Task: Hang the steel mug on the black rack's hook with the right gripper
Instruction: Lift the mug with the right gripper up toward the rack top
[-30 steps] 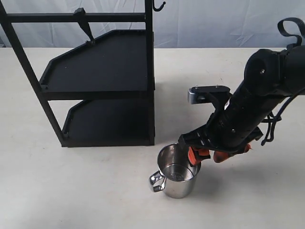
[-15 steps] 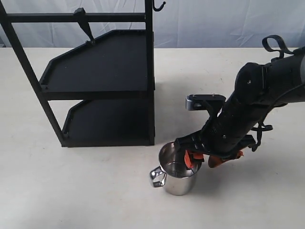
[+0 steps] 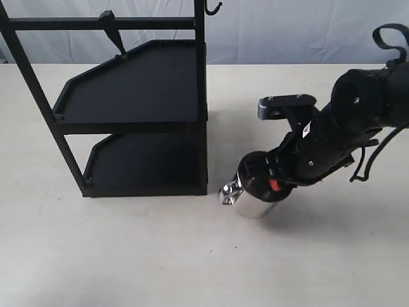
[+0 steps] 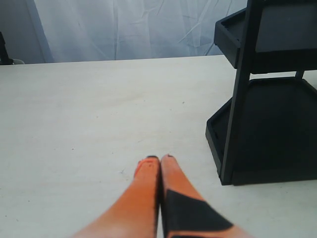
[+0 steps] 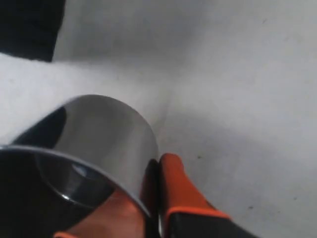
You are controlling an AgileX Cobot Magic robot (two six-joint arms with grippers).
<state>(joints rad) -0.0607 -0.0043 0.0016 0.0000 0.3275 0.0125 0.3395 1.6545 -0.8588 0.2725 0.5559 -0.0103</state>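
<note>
My right gripper (image 3: 267, 185) is shut on the wall of the steel mug (image 3: 254, 203), which is tilted just beside the black rack's (image 3: 134, 96) front right post. The mug's looped handle (image 3: 228, 194) points toward the rack. In the right wrist view one orange finger (image 5: 174, 184) presses the outside of the mug (image 5: 106, 134) and the other is inside it; the gripper (image 5: 158, 166) pinches the rim. The small hook (image 3: 213, 7) sticks out at the top of the rack's tall post, far above the mug. My left gripper (image 4: 159, 159) is shut and empty over bare table.
A thicker slanted black peg (image 3: 112, 31) hangs from the rack's crossbar at the upper left. The rack's lower shelf and post (image 4: 237, 104) stand close on one side of the left gripper. A white backdrop runs behind the table.
The right gripper has closed on the mug and shifted it a little, tipping it over from upright. The left arm's earlier state is not shown.
</note>
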